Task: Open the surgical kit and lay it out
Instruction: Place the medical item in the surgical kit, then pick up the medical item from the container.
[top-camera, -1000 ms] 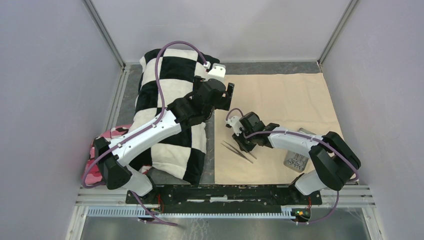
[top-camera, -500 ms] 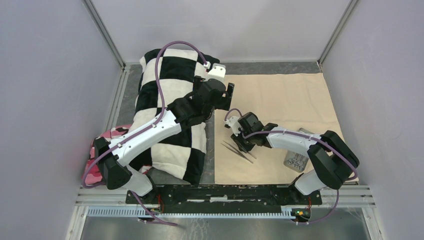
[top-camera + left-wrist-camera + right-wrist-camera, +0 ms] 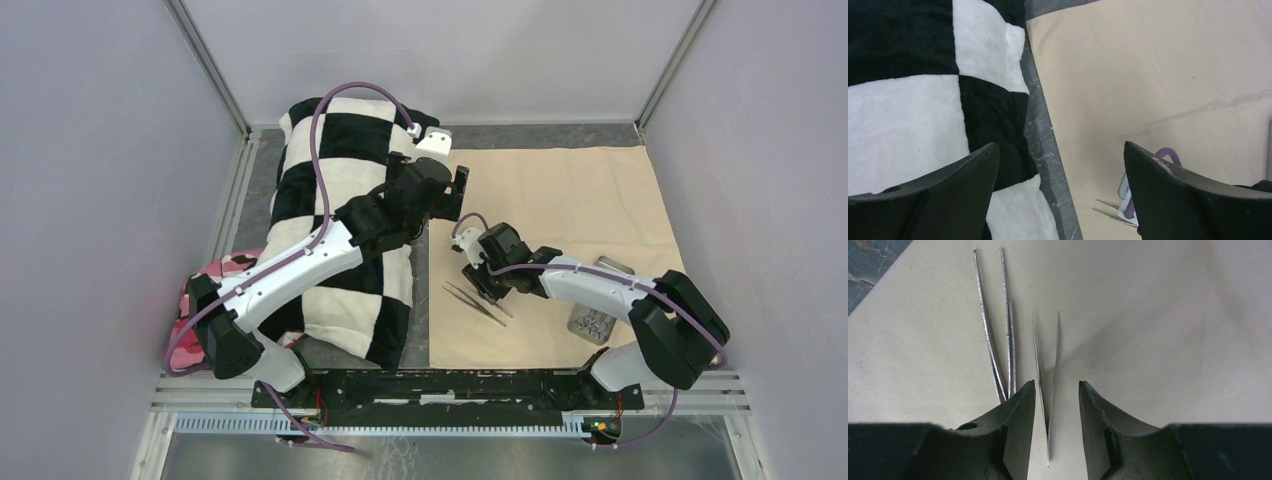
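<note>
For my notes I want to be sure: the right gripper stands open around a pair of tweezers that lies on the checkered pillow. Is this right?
Not quite. The right gripper does stand open around the tweezers, but they lie on the beige cloth, not on the checkered pillow. The right wrist view shows this.

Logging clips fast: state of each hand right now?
Left hand: open, empty.
Right hand: open, straddling one pair of tweezers on the beige cloth, not gripping.
</note>
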{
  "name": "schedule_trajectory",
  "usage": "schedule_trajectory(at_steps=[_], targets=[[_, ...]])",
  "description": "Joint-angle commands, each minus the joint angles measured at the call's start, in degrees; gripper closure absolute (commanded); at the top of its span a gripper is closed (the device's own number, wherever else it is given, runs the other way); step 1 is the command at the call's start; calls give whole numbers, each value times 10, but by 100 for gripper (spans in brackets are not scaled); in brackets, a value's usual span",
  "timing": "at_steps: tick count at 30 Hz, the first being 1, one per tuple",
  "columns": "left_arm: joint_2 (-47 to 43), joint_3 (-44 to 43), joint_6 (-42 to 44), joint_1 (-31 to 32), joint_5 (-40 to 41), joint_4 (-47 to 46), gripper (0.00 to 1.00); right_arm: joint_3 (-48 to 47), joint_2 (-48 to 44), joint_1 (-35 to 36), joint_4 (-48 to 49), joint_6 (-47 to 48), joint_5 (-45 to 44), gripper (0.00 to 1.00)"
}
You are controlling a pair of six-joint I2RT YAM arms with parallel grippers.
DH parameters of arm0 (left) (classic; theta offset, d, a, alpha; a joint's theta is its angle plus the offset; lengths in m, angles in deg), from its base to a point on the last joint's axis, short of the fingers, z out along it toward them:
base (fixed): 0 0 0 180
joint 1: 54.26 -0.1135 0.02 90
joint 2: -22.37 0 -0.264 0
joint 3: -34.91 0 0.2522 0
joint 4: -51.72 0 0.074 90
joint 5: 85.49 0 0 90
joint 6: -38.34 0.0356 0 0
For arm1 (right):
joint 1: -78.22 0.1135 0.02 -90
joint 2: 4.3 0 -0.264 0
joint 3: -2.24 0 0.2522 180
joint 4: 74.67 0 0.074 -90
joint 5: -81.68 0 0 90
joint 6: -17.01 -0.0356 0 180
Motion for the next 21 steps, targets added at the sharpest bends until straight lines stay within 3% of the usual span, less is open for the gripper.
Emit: schedule_trajectory(at_steps=[1,7,9,18,21], targets=[[-8,-15,-7,1,-4,-17,0,-31,-56,2,-20,-15,-67,56],[-9,-14,-8,1,-7,-17,0,-33,-123,-8,-53,-27,-155,53],[-10,-14,-8,1,-8,-17,0,-18,-146,-42,-59,-48,-192,52],[-13,-13,-7,2,-8,-18,0,92,-286,-371,-83,-184,-177,47],[-13,-14,-8,2,-9,-18,0,126,-323,-486,-86,-223,-121,43]])
